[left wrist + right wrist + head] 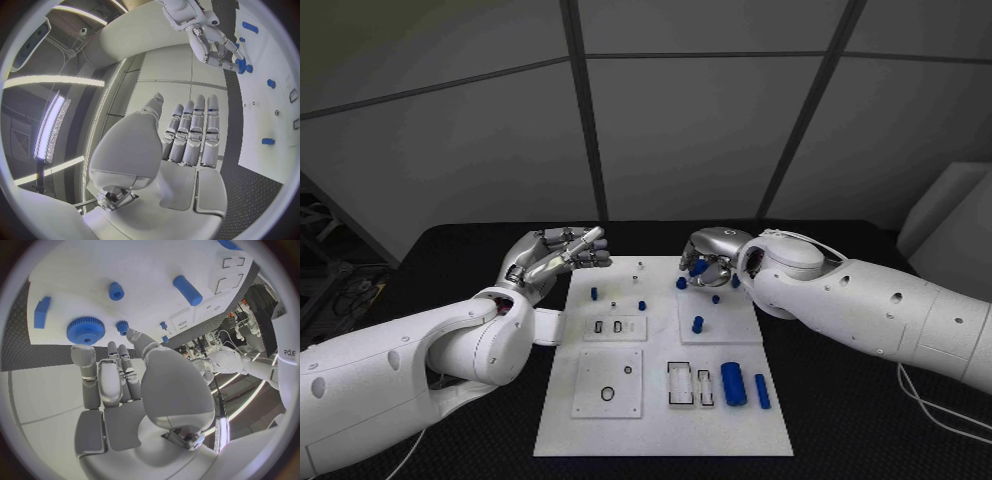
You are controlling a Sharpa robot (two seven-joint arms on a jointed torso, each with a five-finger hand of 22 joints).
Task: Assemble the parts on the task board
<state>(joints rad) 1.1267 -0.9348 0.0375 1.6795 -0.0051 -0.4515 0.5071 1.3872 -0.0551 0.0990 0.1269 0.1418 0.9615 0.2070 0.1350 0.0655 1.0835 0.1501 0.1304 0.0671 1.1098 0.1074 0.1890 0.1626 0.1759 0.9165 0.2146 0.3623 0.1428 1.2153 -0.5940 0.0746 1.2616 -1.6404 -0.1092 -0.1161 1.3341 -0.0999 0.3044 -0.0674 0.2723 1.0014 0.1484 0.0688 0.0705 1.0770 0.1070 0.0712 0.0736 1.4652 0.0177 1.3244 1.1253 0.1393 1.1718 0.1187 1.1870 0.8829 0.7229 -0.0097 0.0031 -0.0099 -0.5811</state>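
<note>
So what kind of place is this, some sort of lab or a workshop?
Most likely a robotics lab or test cell. A white task board with small blue parts lies on a black table, grey panel walls stand behind it, and long strip lights hang overhead.

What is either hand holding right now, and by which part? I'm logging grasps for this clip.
Nothing is held. The left hand is empty, fingers straight, beside the task board. The right hand reaches toward a large blue gear on the board without gripping it.
</note>
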